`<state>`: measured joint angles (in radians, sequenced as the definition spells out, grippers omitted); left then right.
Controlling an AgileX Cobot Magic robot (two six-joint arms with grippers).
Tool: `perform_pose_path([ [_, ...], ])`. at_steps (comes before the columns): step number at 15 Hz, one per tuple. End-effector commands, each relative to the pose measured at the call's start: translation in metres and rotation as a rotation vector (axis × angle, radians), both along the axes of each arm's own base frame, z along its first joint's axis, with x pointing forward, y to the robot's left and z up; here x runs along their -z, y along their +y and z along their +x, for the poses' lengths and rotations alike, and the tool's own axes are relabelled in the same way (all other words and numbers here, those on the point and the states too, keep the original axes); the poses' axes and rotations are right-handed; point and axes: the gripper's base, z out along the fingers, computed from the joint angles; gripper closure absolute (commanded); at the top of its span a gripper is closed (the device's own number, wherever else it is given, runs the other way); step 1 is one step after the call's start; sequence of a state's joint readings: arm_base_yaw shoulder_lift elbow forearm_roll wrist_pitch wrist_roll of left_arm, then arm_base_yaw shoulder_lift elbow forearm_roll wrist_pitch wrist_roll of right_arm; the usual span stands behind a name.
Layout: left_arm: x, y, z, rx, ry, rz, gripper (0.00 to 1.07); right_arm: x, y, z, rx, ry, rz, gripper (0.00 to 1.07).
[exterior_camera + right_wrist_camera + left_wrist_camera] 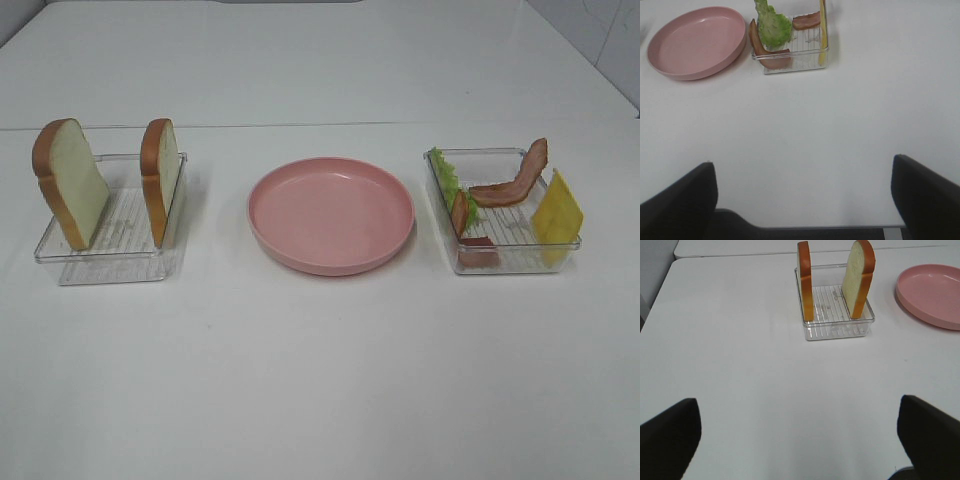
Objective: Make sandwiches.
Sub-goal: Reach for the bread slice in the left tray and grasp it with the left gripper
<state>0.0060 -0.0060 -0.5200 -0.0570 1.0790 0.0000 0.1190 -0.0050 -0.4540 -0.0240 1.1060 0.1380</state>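
Standing spongy bread slices (72, 185), glossy pink plate (331, 214), left end effector (800, 440) wide, right end effector (802, 197) wide

left gripper (797, 407): jaws spread wide, holding nothing, wrist pitched forward and down | right gripper (803, 165): jaws spread wide, holding nothing, wrist pitched forward and down likewise

Pink round plate (331, 214) sits mid-bench, flat, with a low raised rim and a glossy surface. Two clear plastic trays with ribbed floors flank it. Left tray (105, 268) is near the plate with a visible gap. Right tray (520, 258) is just beside the plate rim, not touching. All three sit in a rough row. White bench (320, 380) is matte, with a seam line across it behind the trays. Tiled wall (612, 30) shows at the far right corner.
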Motion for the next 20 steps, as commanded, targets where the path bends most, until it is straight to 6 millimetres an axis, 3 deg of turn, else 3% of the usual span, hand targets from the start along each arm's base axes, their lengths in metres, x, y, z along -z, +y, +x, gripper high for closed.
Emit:
perform_pose_path([
  [1,0.0003,-0.0003,0.0001,-0.002,-0.003,-0.008,0.07,0.0002,-0.0007,-0.0023,0.005,-0.024,-0.004,0.17],
  [20,0.0002,-0.0002,0.0003,-0.003,-0.003,-0.006,0.07,0.0002,-0.0007,-0.0023,0.005,-0.024,-0.004,0.17],
])
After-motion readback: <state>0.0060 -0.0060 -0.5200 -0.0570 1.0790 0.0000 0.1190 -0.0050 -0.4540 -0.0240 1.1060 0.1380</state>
